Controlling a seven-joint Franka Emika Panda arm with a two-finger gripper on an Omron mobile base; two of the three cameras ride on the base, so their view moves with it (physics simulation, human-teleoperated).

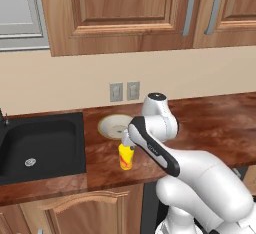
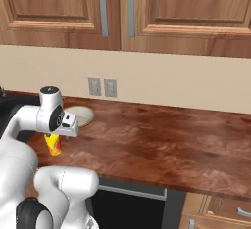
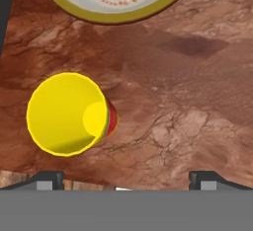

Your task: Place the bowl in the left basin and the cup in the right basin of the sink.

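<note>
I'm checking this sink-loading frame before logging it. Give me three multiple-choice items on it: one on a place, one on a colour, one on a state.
1. Where does the cup stand?
A. on the counter, in front of the bowl
B. in the sink
C. inside the bowl

2. What colour is the cup?
A. blue
B. yellow
C. black

3. How is the gripper?
A. shut on the cup
B. shut on the bowl
C. open, holding nothing

Answers: 1 A, the cup sits on brown counter nearer the front edge than the bowl. 2 B, yellow wall and inside. 3 C, in the hand view the fingertips stand wide apart, with the cup off to one side.
</note>
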